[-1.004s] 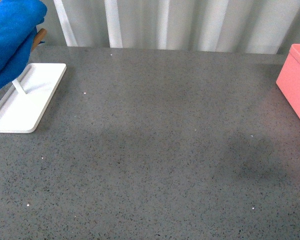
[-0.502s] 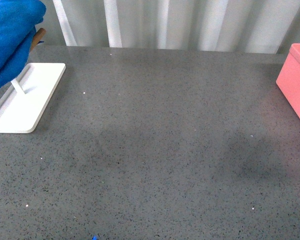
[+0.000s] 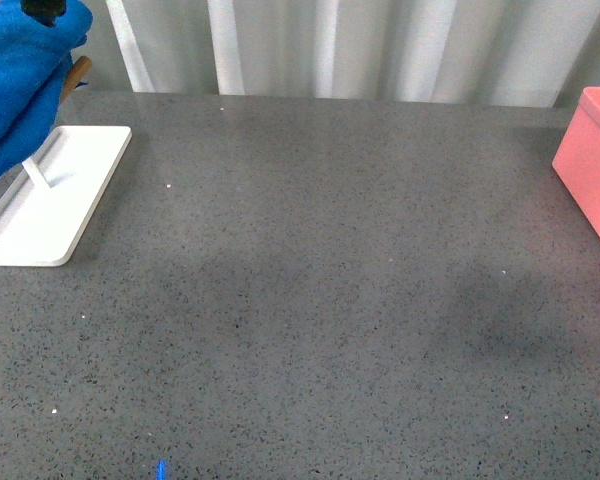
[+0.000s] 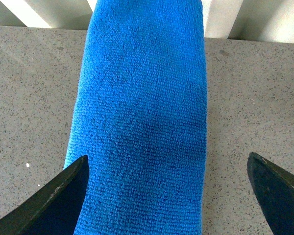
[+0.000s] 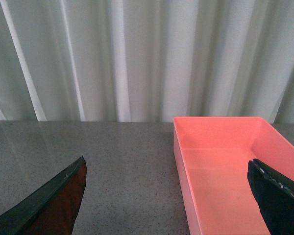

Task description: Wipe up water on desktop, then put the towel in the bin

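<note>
The bright blue towel (image 3: 20, 70) hangs bunched over a wooden bar at the far left of the dark speckled desktop (image 3: 320, 280). In the left wrist view the towel (image 4: 142, 112) runs between the wide-apart fingers of my left gripper (image 4: 167, 196), which is open above it; its left fingertip (image 4: 63, 196) overlaps the cloth's edge. A dark tip shows over the towel at the front view's top left corner. The salmon-pink bin (image 3: 592, 160) stands at the right edge. My right gripper (image 5: 166, 196) is open, facing the bin (image 5: 225, 166), with nothing between its fingers.
A flat white tray (image 3: 70, 190) with a wooden bar (image 3: 77, 72) lies under the towel at the left. Pale corrugated panels stand behind the desktop's far edge. A faintly darker patch (image 3: 500, 320) marks the desktop right of centre.
A dark tip has come into the front view's top left corner, over the towel. A small blue speck at the bottom edge has shifted slightly left. Towel and bin have not moved.
</note>
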You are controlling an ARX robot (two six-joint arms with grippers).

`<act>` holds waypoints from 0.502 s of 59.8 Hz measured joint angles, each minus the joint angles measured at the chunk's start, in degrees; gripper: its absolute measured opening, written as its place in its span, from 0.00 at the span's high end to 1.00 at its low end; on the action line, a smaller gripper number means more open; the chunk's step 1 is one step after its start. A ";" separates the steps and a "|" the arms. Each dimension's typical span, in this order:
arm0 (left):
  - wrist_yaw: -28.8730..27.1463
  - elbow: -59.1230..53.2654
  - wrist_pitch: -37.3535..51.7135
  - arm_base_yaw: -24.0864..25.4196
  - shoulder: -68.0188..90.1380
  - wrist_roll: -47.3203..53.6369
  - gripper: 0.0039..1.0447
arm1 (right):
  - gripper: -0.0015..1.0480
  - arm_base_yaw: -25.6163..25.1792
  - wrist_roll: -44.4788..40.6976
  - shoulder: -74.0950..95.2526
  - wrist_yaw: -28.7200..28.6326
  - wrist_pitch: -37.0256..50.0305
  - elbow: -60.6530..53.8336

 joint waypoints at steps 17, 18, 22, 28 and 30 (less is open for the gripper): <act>-0.59 -0.31 0.92 0.00 2.45 0.04 0.06 | 0.07 0.00 0.00 0.00 -0.02 0.00 0.00; -0.66 -0.33 1.01 0.00 2.49 0.09 0.06 | 0.07 -0.02 0.00 0.00 0.00 0.00 0.00; -0.92 -0.61 1.73 0.00 2.67 0.31 0.06 | 0.07 -0.02 0.00 0.00 0.00 0.00 0.00; -0.96 -1.38 2.67 0.00 2.84 0.66 0.17 | 0.07 -0.02 0.00 0.00 -0.02 0.00 0.00; -0.98 -1.60 2.91 0.00 2.89 0.83 0.21 | 0.07 0.00 0.00 0.00 -0.02 0.00 0.00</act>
